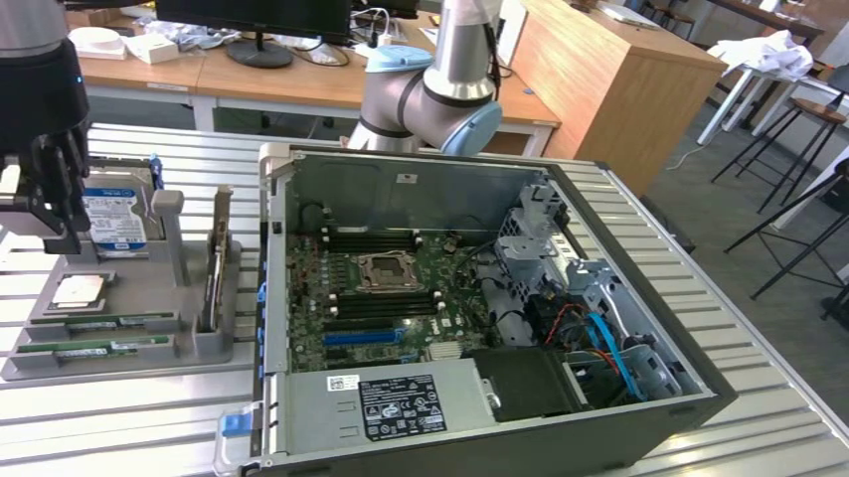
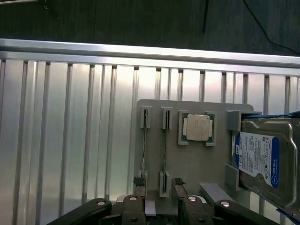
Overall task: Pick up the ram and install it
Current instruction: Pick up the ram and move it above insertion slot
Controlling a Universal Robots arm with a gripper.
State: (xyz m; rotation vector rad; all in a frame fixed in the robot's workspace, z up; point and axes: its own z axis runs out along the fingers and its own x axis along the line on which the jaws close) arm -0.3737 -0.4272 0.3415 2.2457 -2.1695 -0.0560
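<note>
I find a slatted metal table [image 1: 769, 417] carrying an open computer case [image 1: 478, 298]. The far side of the room has wooden desks [image 1: 623, 70], a monitor [image 1: 253, 15], and stools [image 1: 796, 119] at the exterior view's right. The arm [image 1: 444, 89] rises behind the case.

A grey tray [image 1: 159, 343] sits on the table at the exterior view's left, just beside the case. It holds, from far to near, a drive [image 1: 113, 219], a CPU [image 1: 80, 290], the ram [image 1: 119, 320] and a second stick [image 1: 93, 347].

The ram stands on edge in its tray slot. Its long axis runs across the exterior view, left to right, parallel to the second stick, and one end points toward the case.

The gripper [image 1: 43, 224] hangs above the tray's far left part. Its fingers [image 2: 139, 180] are spread and released, grasping nothing. In the wrist view the ram's end lies between them, but I cannot tell how far below them it lies.
</note>
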